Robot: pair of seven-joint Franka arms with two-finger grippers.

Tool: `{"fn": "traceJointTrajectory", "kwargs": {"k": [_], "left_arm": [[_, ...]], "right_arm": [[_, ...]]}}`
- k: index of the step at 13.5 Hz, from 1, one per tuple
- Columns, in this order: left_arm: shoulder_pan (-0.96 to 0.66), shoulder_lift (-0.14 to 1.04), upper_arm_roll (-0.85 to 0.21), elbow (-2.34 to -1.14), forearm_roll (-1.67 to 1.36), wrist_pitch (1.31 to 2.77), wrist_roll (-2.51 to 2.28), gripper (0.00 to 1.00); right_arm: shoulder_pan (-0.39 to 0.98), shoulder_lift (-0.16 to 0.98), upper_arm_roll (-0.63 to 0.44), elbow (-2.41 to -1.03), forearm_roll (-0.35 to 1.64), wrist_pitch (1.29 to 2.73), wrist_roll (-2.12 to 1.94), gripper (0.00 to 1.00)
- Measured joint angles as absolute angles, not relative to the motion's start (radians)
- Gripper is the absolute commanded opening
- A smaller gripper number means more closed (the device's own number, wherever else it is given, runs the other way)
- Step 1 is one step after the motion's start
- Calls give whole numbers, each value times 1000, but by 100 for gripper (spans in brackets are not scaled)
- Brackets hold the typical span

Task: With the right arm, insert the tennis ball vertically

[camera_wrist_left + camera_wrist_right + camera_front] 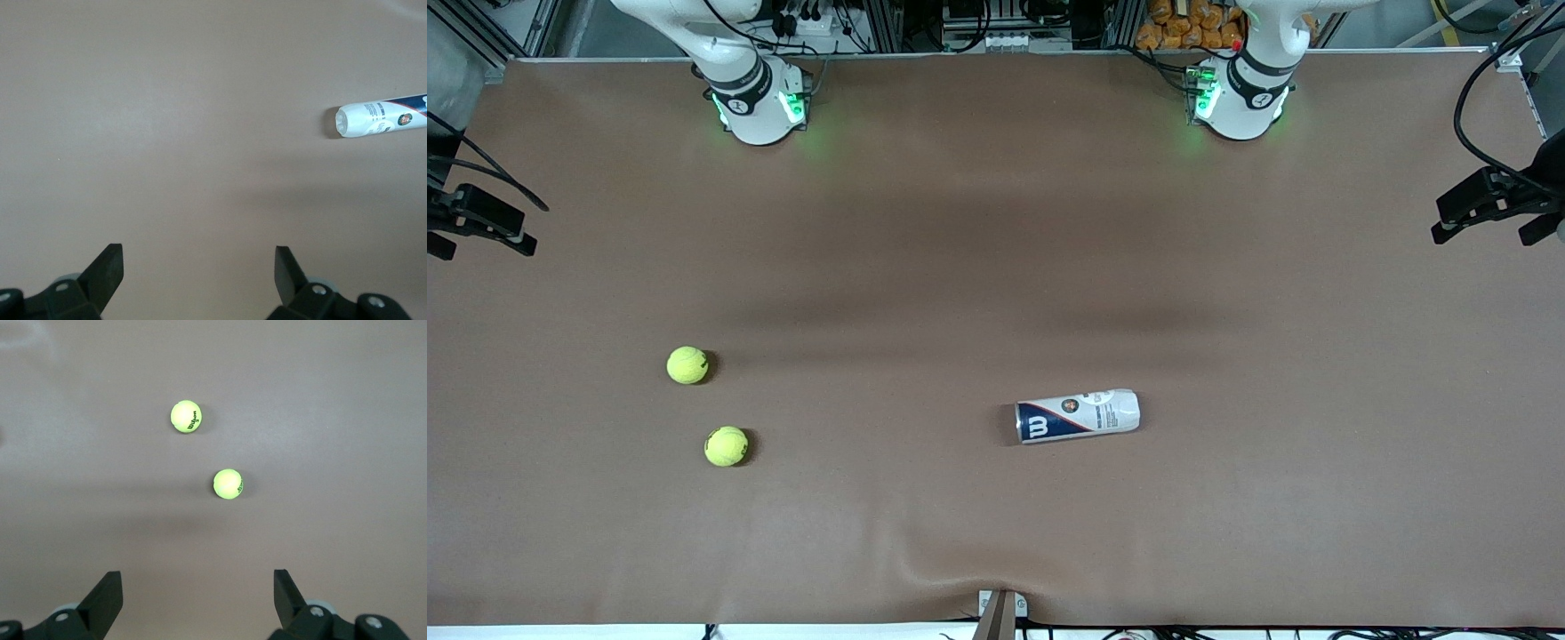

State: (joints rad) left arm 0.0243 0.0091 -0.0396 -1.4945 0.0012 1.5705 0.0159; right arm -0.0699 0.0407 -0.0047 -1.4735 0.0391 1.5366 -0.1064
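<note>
Two yellow-green tennis balls lie on the brown table toward the right arm's end. One ball [687, 365] [229, 483] is farther from the front camera, and the other ball [727, 446] [186, 417] is nearer to it. A white and blue ball can [1078, 416] [380, 119] lies on its side near the table's middle. My right gripper [198, 580] hangs open and empty high over bare table, short of the balls. My left gripper [199, 257] is open and empty too, high above the table with the can off to one side. Both hands show in the front view.
Both arm bases [758, 102] [1240, 98] stand at the table edge farthest from the front camera. My black grippers jut in at each end of the table [480, 222] [1489, 200]. A small bracket [1000, 609] sits at the nearest edge.
</note>
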Motion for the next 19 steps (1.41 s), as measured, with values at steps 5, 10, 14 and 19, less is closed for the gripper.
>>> {"fn": "traceJointTrajectory", "kwargs": {"k": [5, 10, 14, 19], "left_arm": [[21, 19, -40, -1485, 1, 1570, 12, 100], [18, 29, -44, -1484, 1, 1570, 0, 100], [18, 29, -49, -1482, 1, 1570, 0, 100], [15, 32, -51, -1482, 1, 1570, 1, 100]], "right_arm": [[-53, 42, -4, -1474, 18, 1522, -106, 100], [-53, 42, -5, -1474, 16, 1522, -107, 100], [-53, 42, -6, -1474, 15, 1522, -107, 100], [-53, 42, -10, -1474, 11, 1522, -107, 100]]}}
